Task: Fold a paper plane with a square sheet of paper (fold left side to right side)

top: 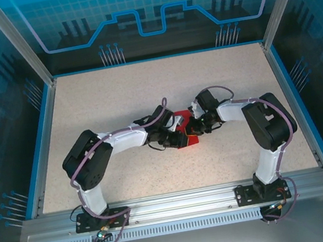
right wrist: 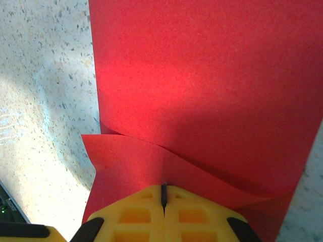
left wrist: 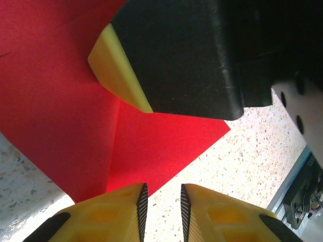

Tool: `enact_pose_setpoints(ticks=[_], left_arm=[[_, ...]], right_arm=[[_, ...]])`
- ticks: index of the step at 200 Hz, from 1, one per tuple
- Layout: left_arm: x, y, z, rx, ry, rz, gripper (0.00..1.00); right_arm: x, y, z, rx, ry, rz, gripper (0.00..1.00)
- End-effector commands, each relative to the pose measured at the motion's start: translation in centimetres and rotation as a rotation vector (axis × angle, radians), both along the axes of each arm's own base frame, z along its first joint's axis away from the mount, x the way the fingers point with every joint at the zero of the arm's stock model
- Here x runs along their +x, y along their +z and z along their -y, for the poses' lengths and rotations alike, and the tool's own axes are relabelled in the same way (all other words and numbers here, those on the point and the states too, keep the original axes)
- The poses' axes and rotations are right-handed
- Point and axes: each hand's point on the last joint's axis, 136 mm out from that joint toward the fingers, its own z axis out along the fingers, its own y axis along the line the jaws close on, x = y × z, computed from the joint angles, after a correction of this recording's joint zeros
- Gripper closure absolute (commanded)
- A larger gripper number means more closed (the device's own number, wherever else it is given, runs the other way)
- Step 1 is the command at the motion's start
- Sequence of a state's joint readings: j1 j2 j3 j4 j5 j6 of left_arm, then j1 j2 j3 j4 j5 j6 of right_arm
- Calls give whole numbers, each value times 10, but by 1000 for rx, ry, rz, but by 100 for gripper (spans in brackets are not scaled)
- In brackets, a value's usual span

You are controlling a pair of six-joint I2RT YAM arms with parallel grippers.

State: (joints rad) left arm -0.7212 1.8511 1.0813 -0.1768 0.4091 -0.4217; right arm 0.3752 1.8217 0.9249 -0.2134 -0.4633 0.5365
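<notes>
Item: square sheet of paper (top: 190,141), bright red, plain, lying at mid-table (top: 114,98) between the two arms, most of it covered by them from above. Condition: partly folded. The right wrist view shows one layer (right wrist: 202,75) overlapping another with a loose, wavy edge, and the left wrist view shows a straight crease running down the red surface (left wrist: 55,101). Handling, by judgement: very light, thin and limp. It will slide readily on the speckled top unless pinned, it takes a crease permanently, and it will crumple or tear if dragged. Best taken at a free edge or corner, with the opposite side held flat. Left gripper (top: 175,137): jaws a narrow gap apart (left wrist: 161,209) with bare table showing between them and nothing held; one fingertip (left wrist: 128,201) sits just at the sheet's lower edge. Right gripper (top: 196,127): jaws closed together (right wrist: 164,194), tips down on the red sheet beside the lifted flap. Whether a layer is pinched between them or merely pressed flat cannot be told. One of its black fingers (left wrist: 176,55) rests on the paper just ahead of the left gripper.
</notes>
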Motion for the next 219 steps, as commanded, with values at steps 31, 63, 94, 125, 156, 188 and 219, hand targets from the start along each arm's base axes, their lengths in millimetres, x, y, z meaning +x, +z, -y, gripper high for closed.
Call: enact_pose_setpoints(ticks=[31, 63, 94, 125, 156, 188, 219], left_arm=[[-6, -20, -3, 14, 12, -57, 74], [-9, -25, -6, 22, 19, -63, 74], [-12, -30, -9, 33, 25, -71, 75], [-14, -33, -13, 44, 35, -74, 75], [-17, -36, -17, 46, 45, -82, 76], [-24, -40, -23, 43, 62, -93, 77], [-35, -43, -30, 28, 86, -115, 81]], right_arm=[[-18, -19, 9, -70, 18, -74, 98], [-18, -20, 9, -73, 22, -73, 98], [-18, -19, 9, -77, 24, -73, 98], [-18, -20, 10, -81, 25, -75, 98], [-19, -21, 10, -84, 29, -78, 98], [-18, -22, 11, -92, 32, -79, 98], [-18, -22, 10, -93, 34, -82, 98]])
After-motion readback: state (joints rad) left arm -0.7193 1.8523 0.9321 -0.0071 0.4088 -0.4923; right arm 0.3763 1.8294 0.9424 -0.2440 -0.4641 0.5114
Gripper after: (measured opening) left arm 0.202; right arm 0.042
